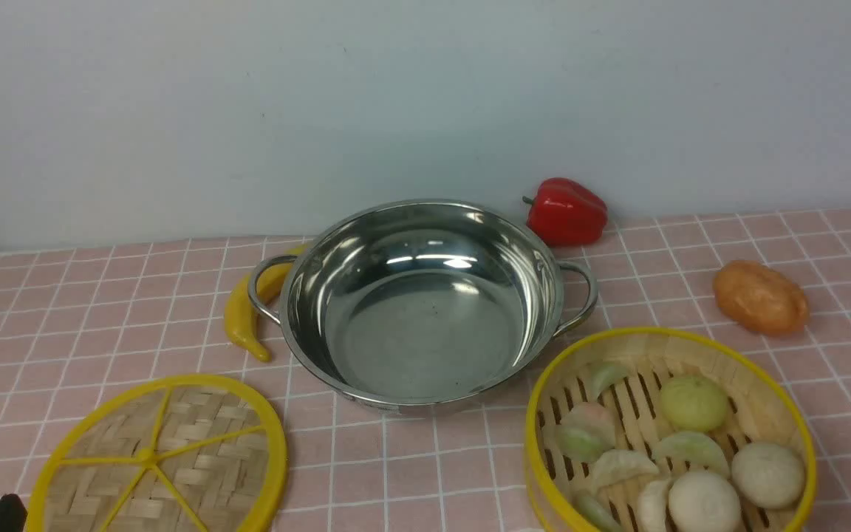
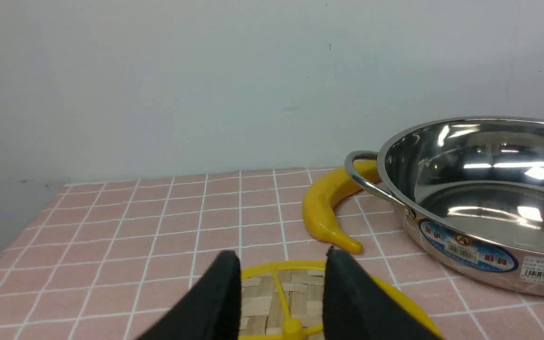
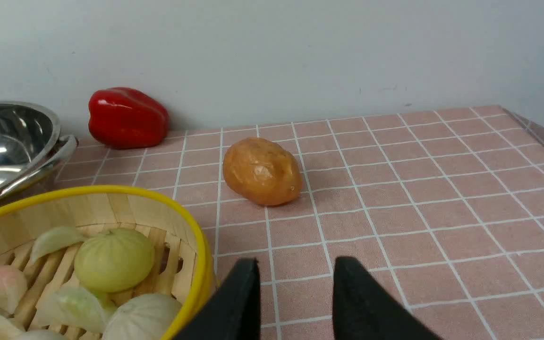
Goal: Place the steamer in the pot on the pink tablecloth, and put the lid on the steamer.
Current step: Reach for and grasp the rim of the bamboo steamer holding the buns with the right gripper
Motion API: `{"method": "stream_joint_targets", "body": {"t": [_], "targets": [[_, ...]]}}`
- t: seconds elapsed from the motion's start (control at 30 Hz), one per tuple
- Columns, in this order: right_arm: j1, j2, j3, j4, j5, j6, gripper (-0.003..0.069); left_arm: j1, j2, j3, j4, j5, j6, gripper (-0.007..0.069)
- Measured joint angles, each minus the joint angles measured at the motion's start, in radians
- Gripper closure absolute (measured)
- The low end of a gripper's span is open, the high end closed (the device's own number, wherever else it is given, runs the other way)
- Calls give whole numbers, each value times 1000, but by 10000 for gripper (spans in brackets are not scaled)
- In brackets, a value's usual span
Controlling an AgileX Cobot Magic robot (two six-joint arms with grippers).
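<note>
Right wrist view: the right fingers [image 3: 246,302], parted and empty, are just beside the steamer [image 3: 111,208], which sits on the table [image 3: 395,189] full of loose food [image 3: 114,259]. A one-sided rim pinch could tilt it, spill food, or snag the pot [image 3: 7,132] beyond. The left fingers [image 2: 220,293], parted and empty, hover over the lid [image 2: 276,293].

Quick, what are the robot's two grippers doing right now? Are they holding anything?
Left gripper: jaws open, holding nothing, by the lid.
Right gripper: jaws open, holding nothing, beside the steamer.
</note>
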Motion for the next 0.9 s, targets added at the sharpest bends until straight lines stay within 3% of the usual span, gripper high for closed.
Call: {"method": "stream_joint_targets", "body": {"t": [0.73, 0.83, 0.9], "targets": [[0, 0, 0, 4, -3, 4, 419, 0, 0, 0, -3, 0, -4, 382], [0, 0, 1, 107, -67, 67, 419, 0, 0, 0, -101, -31, -72, 382], [0, 0, 1, 257, -159, 147, 419, 0, 0, 0, -266, -82, -194, 382]]}}
